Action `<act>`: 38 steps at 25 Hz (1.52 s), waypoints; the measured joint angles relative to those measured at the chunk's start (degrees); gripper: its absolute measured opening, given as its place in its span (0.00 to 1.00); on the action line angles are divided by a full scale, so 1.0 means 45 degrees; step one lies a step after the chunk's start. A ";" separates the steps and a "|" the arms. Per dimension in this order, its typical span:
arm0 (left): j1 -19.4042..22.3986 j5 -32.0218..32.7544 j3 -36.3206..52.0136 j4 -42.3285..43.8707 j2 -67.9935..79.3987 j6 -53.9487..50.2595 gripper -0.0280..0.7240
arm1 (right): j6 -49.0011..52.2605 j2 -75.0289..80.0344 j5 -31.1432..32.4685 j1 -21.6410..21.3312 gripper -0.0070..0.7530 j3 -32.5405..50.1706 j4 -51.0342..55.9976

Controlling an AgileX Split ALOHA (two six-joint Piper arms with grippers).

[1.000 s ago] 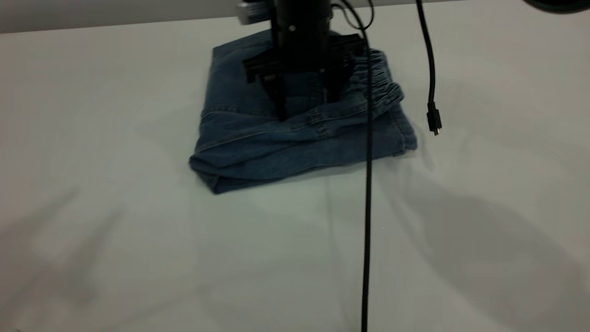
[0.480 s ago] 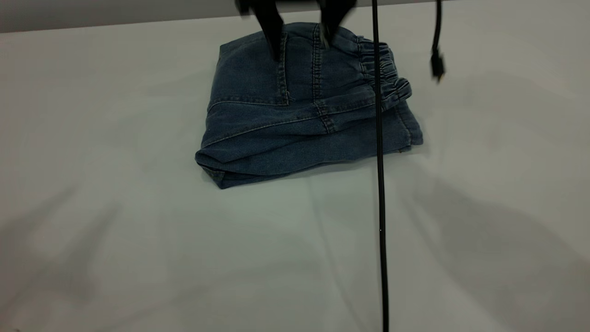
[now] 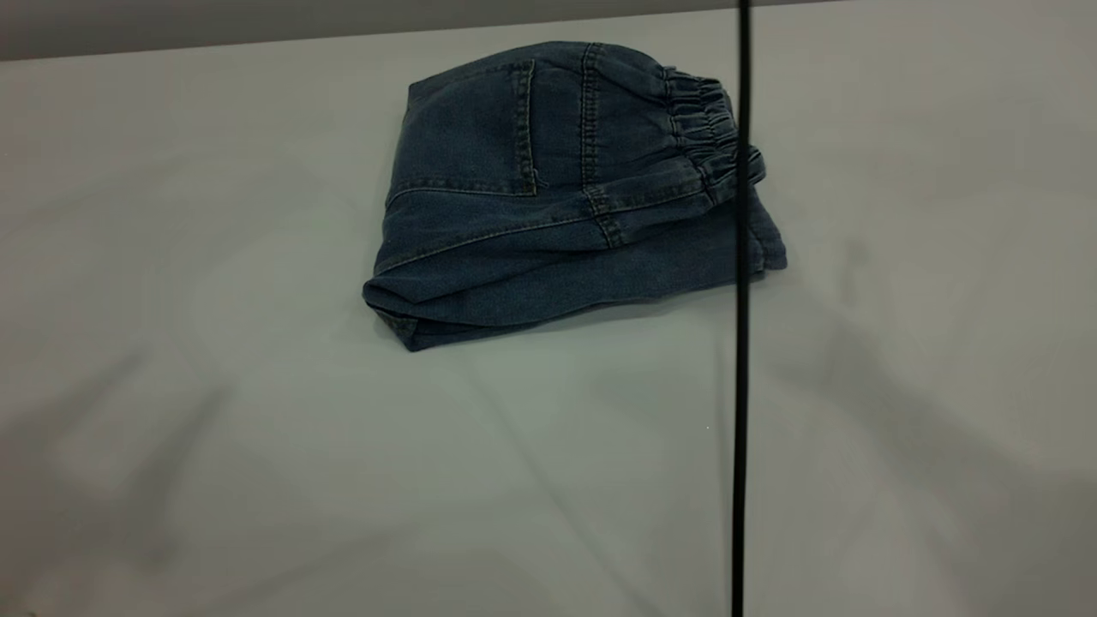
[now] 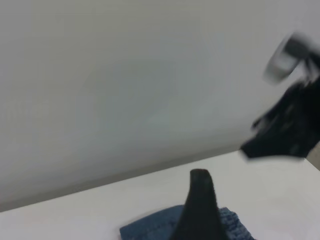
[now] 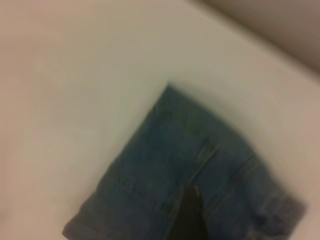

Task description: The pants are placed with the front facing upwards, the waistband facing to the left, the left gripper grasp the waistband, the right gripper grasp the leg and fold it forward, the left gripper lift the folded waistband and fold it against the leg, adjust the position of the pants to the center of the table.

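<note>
The pants (image 3: 570, 193), blue denim, lie folded into a compact bundle on the white table (image 3: 257, 446), toward its far side. Their gathered elastic waistband (image 3: 711, 128) is on top at the right, over the leg (image 3: 591, 283) beneath. Neither gripper shows in the exterior view. In the left wrist view a black tip of my left gripper (image 4: 200, 202) rises before a corner of the pants (image 4: 150, 229). Farther off, the right gripper (image 4: 287, 127) appears as a blur in the air. The right wrist view looks down on the pants (image 5: 175, 175), with the right gripper (image 5: 189, 216) above them, apart from the cloth.
A black cable (image 3: 741, 343) hangs straight down in front of the exterior camera and crosses the waistband end of the pants. A grey wall (image 3: 214, 21) runs behind the table's far edge. Soft arm shadows fall on the table's near half.
The open gripper that stood on the pants has lifted away and left the exterior view. The top layer now lies flat. The hanging cable has drifted right; the short plug-ended cable is gone.
</note>
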 joint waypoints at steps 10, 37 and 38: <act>-0.1121 0.0099 0.0000 0.0450 -0.0292 -0.0038 0.73 | -0.0520 -0.6355 -0.0022 0.0010 0.70 0.4243 -0.0492; -0.2499 0.4126 0.1393 0.8389 -0.6038 -0.7685 0.73 | -0.0540 -2.3525 -0.1114 0.0010 0.70 2.0928 0.1164; -0.2499 0.4395 0.1702 0.8596 -0.6311 -0.7946 0.73 | -0.0570 -2.3525 -0.1302 0.0010 0.70 2.1208 0.1164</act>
